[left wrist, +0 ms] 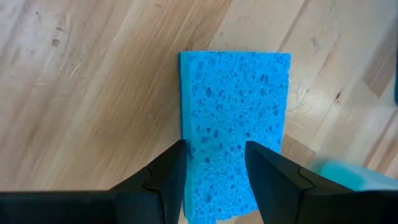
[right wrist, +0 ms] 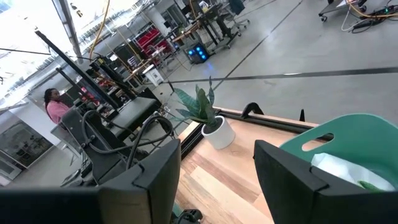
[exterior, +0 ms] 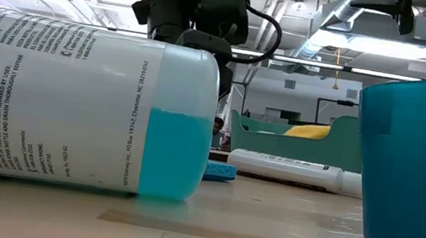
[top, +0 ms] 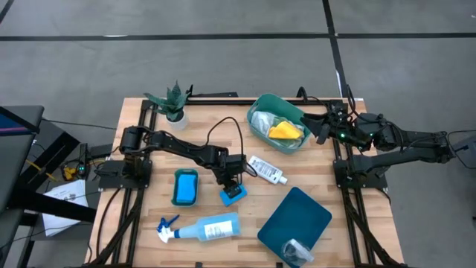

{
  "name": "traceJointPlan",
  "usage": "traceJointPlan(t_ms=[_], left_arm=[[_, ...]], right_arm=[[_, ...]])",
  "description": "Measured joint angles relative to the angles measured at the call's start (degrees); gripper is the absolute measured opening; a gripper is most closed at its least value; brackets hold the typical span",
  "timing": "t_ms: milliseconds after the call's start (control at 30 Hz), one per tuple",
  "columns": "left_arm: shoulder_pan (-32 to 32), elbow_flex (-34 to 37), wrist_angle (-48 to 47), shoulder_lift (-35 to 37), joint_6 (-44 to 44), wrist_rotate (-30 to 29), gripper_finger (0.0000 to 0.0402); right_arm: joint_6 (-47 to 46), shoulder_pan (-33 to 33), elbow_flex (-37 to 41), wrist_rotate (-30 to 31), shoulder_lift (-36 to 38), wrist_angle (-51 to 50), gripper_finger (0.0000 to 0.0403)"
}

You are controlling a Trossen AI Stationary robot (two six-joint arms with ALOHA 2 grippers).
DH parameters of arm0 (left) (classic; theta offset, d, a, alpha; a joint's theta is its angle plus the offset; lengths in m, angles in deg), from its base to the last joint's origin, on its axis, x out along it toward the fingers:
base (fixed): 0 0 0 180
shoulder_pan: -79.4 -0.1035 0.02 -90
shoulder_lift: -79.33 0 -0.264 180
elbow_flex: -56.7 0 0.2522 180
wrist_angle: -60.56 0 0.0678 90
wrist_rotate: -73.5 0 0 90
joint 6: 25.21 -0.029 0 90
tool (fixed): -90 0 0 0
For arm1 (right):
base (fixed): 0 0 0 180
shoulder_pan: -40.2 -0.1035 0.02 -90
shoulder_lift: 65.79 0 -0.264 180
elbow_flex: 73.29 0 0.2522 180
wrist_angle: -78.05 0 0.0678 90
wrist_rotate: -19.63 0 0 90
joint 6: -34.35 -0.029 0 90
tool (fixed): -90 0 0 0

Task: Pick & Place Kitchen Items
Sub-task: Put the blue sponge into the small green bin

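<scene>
A small blue sponge (top: 235,195) (left wrist: 236,99) lies on the wooden table (top: 149,149) near its middle. My left gripper (top: 232,184) (left wrist: 216,146) slants down over it and is part open over its near end. A larger blue sponge (top: 185,186), a pale-blue spray bottle (top: 204,228) on its side and a small white bottle (top: 268,170) lie around it. My right gripper (top: 321,125) (right wrist: 217,149) hangs open above the table's right side, beside the teal tub (top: 256,112), with nothing between its fingers. My left gripper holds its two fingers part open over the sponge's near end (left wrist: 214,186), coming from above at a steep slant. One finger (left wrist: 168,177) is over the sponge's long side; the other finger (left wrist: 273,180) covers the opposite side. The sponge narrows toward the fingers and lies on the table (exterior: 220,172).
The teal tub holds a yellow cloth (top: 285,132) and a white cloth (top: 262,120). A potted plant (top: 172,104) stands at the far left. A flat teal lid (top: 297,216) with a crinkled silver cup (top: 296,250) on it lies near the front right.
</scene>
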Motion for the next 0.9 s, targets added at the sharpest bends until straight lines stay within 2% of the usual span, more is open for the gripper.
traceJointPlan(t_ms=[467, 900], left_arm=[[0.2, 5.7, 7.7, 0.5, 0.3, 0.0, 0.0159], [0.5, 5.9, 9.6, 0.3, -3.0, 0.1, 0.0159]], right_arm=[[-2.9, 0.0, 0.0, 1.9, -0.4, 0.1, 0.0195], [-7.7, 1.8, 0.0, 3.2, -0.7, 0.0, 0.0195]])
